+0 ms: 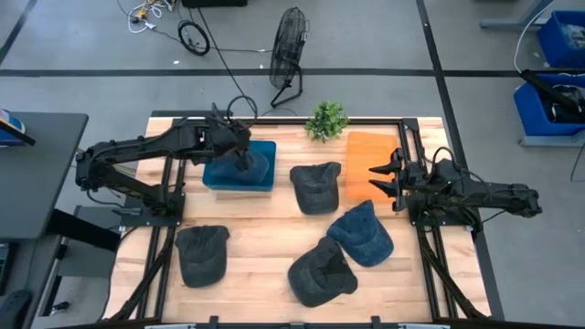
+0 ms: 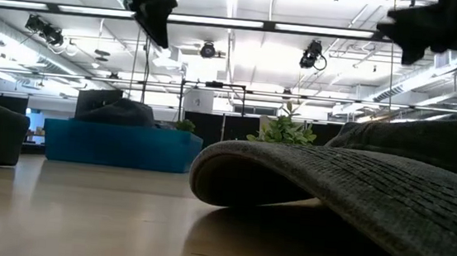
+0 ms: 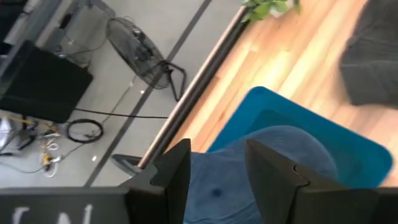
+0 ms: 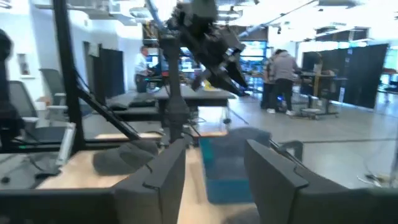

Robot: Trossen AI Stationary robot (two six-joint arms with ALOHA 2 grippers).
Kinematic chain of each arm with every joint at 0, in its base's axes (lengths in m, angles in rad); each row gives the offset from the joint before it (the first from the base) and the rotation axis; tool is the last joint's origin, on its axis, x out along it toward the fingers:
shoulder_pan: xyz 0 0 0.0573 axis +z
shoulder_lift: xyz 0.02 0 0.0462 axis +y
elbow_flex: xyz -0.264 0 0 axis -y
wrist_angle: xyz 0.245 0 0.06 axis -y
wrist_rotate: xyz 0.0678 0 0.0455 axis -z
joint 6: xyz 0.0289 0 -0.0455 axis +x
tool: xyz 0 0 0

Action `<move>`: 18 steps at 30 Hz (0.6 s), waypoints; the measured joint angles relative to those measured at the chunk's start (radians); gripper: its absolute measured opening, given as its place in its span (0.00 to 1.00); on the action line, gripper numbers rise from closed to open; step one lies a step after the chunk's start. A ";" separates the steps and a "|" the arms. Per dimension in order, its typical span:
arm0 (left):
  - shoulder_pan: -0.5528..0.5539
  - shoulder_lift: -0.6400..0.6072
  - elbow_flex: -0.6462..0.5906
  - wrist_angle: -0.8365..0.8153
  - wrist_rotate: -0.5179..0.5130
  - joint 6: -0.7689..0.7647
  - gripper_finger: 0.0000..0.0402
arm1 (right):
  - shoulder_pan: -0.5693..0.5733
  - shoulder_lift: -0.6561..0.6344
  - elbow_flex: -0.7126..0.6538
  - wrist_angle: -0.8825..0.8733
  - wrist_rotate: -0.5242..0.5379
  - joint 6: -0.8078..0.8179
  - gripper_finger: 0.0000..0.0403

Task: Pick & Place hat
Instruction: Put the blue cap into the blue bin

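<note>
A blue hat (image 1: 249, 172) lies in the teal bin (image 1: 215, 183) at the far left of the table, crown up; it also shows in the left wrist view (image 3: 273, 149). My left gripper (image 1: 243, 157) hangs open above it (image 3: 217, 180), pointing down, well clear of the bin in the low view (image 2: 152, 9). My right gripper (image 1: 379, 178) is open and empty (image 4: 214, 180), held level over the orange mat (image 1: 370, 151) at the far right. Loose hats lie on the wood: a dark grey one (image 1: 315, 187), a blue one (image 1: 361, 233), and two dark ones (image 1: 320, 272) (image 1: 201, 254).
A small green plant (image 1: 326, 119) stands at the table's far edge between bin and mat. Black frame rails (image 1: 169, 228) (image 1: 425, 238) run along both sides. In the low view a hat brim (image 2: 356, 189) fills the foreground. People stand in the room beyond (image 4: 283, 74).
</note>
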 joint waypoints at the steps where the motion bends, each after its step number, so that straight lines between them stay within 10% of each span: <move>1: 0.004 0.000 0.000 0.000 -0.011 0.000 0.39 | 0.000 0.032 0.030 -0.010 -0.013 0.000 0.45; 18: 0.062 0.000 0.000 0.002 -0.047 0.000 0.37 | 0.188 0.936 0.584 -0.523 -0.195 0.256 0.43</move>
